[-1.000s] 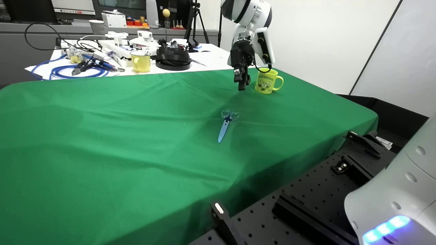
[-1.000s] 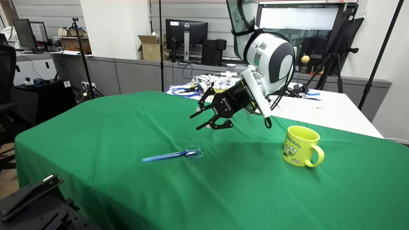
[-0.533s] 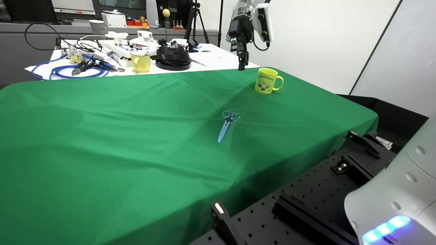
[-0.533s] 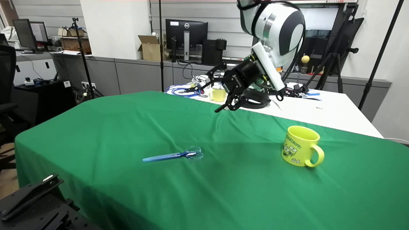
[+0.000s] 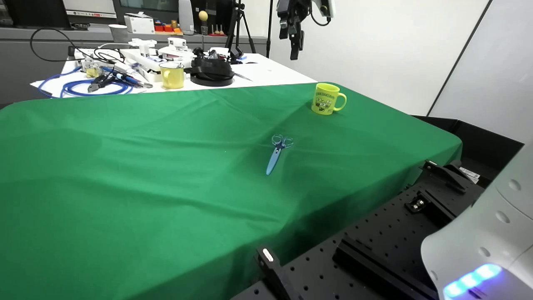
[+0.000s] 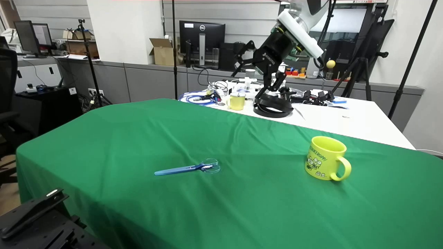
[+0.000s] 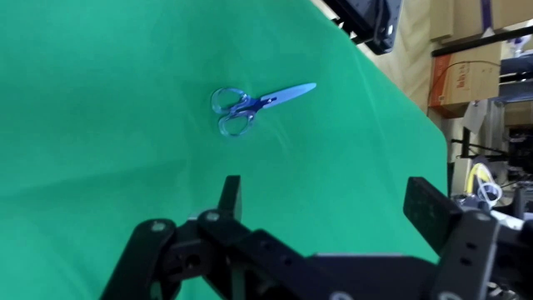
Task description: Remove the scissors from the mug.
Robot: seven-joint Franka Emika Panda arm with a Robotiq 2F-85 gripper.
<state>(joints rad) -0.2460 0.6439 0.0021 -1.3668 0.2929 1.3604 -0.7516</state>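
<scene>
Flat on the green cloth lie the blue scissors (image 5: 273, 160), outside the mug and well apart from it. Their loop handles face the mug's side of the cloth in an exterior view (image 6: 209, 166). The yellow-green mug (image 6: 323, 159) stands upright with its loop handle out to one side; it is out of the wrist view. My gripper (image 6: 245, 86) hangs high above the cloth, its jaws wide apart. In the wrist view only green cloth shows between the fingertips of the gripper (image 7: 325, 186), while the scissors (image 7: 289, 95) appear beyond them.
Behind the cloth, a white table (image 6: 356, 119) carries cables, a black coiled strap (image 6: 273, 105) and a paler yellow cup (image 6: 237, 101). A black perforated plate (image 5: 374, 237) with clamps runs along the cloth's near edge. Cloth lies between scissors and mug.
My gripper has risen away from the scissors, towards the back of the scene, and its jaws have spread wider. Scissors and mug lie where they were half a second ago.
</scene>
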